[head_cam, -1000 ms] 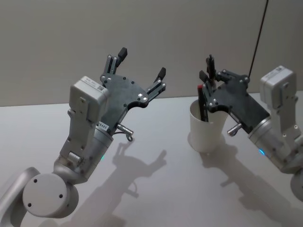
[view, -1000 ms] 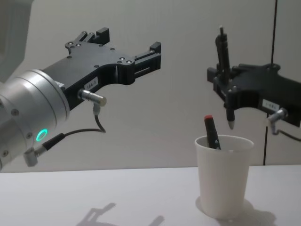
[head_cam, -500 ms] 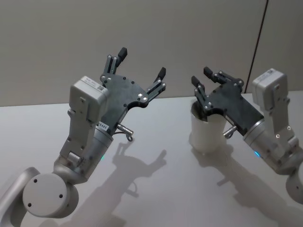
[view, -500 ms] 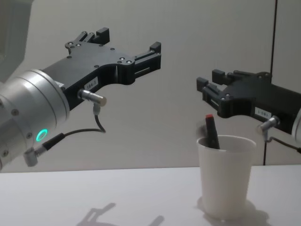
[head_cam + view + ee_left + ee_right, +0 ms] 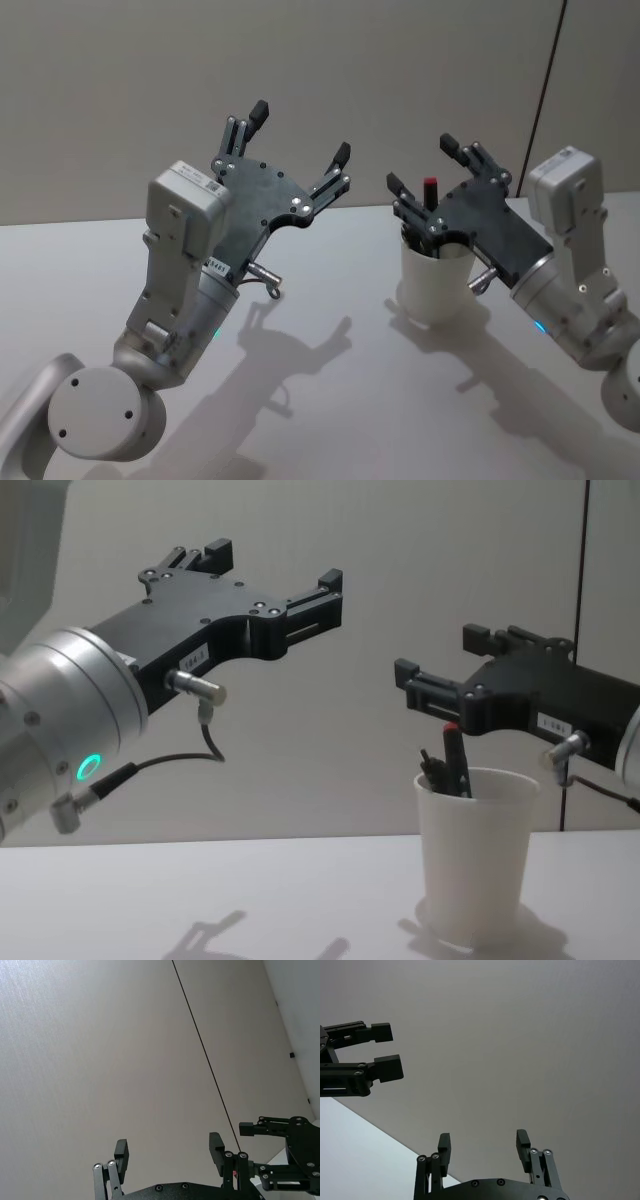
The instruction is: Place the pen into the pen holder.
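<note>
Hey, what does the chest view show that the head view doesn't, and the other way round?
Chest view only: a second, black pen top beside the red-capped pen, both standing in the white paper cup pen holder.

Head view only: the left arm's grey base joint.

Both: the open right gripper just above the cup, the open left gripper raised apart from it, and the pale table.

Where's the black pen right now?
The black pen stands inside the paper cup on the robot's right side, beside a red-capped pen, just below the open right gripper.
</note>
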You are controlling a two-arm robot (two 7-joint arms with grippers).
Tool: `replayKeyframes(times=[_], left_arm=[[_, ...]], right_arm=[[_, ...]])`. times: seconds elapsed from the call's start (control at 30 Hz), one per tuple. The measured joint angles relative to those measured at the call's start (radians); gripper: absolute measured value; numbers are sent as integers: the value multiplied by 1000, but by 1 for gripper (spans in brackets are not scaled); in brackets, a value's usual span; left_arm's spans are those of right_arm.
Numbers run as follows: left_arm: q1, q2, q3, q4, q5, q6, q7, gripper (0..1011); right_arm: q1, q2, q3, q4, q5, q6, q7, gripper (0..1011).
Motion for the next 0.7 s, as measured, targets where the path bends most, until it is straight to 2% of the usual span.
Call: replayKeyframes(times=[0.13,0.3,0.43,0.7], left_arm=[[0,0,0,0,0,0,0,1001],[0,0,0,0,0,0,0,1001],[0,0,0,0,0,0,0,1001],[0,0,0,0,0,0,0,1001]], right_arm=[[0,2,2,-3,0,0,0,905],[-13,23,18,-33,24,-5,-11,996],[-31,49,37,-68,55,-10,-24,1001],[-109,150,107,-176,186,-27,-76,1001]])
